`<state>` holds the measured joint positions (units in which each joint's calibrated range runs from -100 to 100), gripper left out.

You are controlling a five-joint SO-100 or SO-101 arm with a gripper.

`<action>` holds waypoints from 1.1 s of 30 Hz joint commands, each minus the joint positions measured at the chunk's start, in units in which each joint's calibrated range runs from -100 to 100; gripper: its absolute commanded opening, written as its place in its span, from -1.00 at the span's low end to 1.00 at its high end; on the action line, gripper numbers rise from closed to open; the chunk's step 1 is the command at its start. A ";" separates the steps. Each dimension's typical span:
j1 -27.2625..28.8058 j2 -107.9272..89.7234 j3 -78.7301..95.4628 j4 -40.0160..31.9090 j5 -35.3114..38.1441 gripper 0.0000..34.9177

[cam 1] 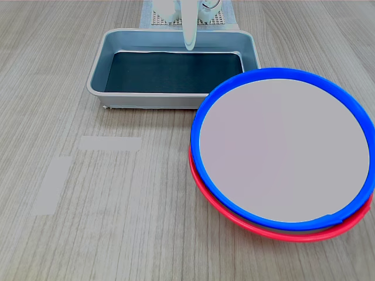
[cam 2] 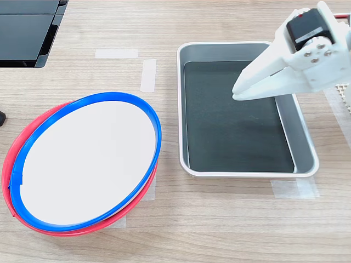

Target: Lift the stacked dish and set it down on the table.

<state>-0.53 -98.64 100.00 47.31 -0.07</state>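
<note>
The blue-rimmed dish (cam 1: 285, 149) (cam 2: 88, 160) with a pale grey-white inside lies stacked on the red-rimmed dish (cam 1: 275, 233) (cam 2: 11, 159), on the wood-grain table (cam 1: 117, 222) (cam 2: 219, 219). It is at the first exterior view's right and the second exterior view's left. My white gripper (cam 1: 190, 42) (cam 2: 237, 91) hangs over the grey metal tray (cam 1: 96, 73) (cam 2: 307, 148), well apart from the dishes. Its fingertips meet with nothing between them.
The tray holds a dark mat (cam 1: 173, 71) (cam 2: 233, 118). Pale tape strips (cam 1: 110, 143) (cam 2: 148, 75) lie on the tabletop beside the tray. A black device (cam 2: 27, 30) sits at the second exterior view's top left. The arm's base (cam 1: 187, 12) stands behind the tray.
</note>
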 commanded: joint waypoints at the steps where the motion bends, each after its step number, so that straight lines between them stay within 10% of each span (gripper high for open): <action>1: -0.17 -0.43 0.00 0.11 0.29 -0.98; 10: -2.34 4.69 -1.55 -6.08 3.22 -0.98; 21: -10.06 50.75 -43.06 -3.44 8.64 0.02; 33: -11.47 79.49 -63.18 -7.40 9.77 0.32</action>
<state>-11.33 -21.48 40.56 40.70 9.40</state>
